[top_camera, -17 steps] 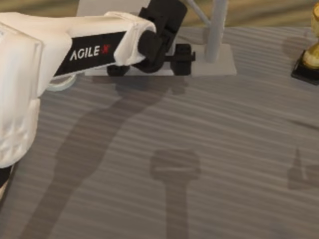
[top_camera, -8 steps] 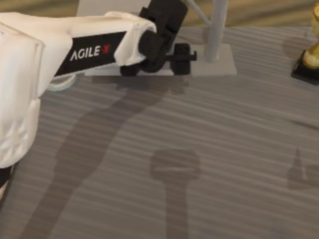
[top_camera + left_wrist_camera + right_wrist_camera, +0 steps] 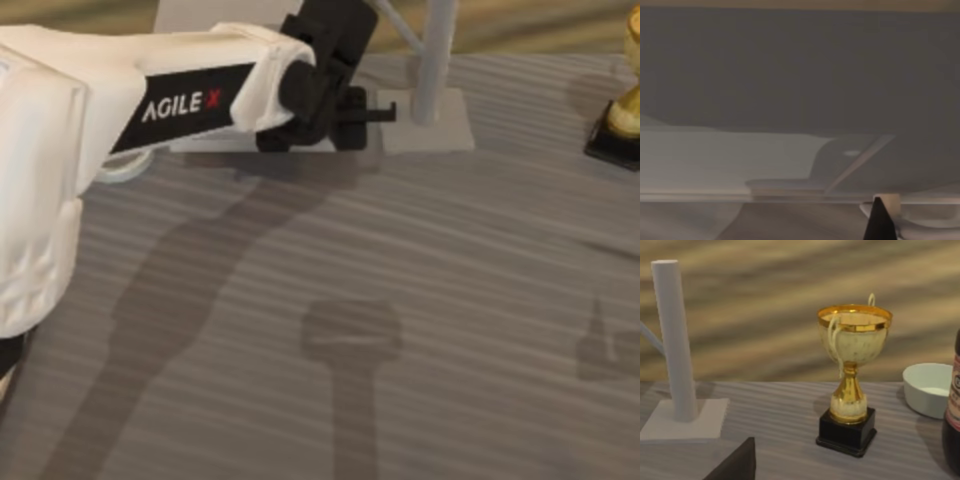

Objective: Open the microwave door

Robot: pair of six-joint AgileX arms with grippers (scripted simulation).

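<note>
The light grey microwave (image 3: 200, 14) stands at the back of the table, left of centre, mostly hidden by my white left arm. My left gripper (image 3: 315, 128) hangs at the microwave's front edge, open, with its black fingers (image 3: 356, 106) a moderate gap apart. In the left wrist view the microwave door (image 3: 790, 75) fills the picture very close up as a translucent grey window, and one dark fingertip (image 3: 879, 221) shows in front of its lower frame. Whether the fingers touch the door is not visible. A dark part of my right gripper (image 3: 737, 465) shows only in the right wrist view.
A grey pole stand (image 3: 432, 60) on a square base stands just right of the microwave. A gold trophy (image 3: 625, 105) is at the back right, with a white bowl (image 3: 930, 387) and a dark bottle (image 3: 952, 410) beside it. Another white bowl (image 3: 122, 168) lies under my left arm.
The left gripper's two black fingers have drawn closer together at the microwave's front. The arm itself has barely moved.
</note>
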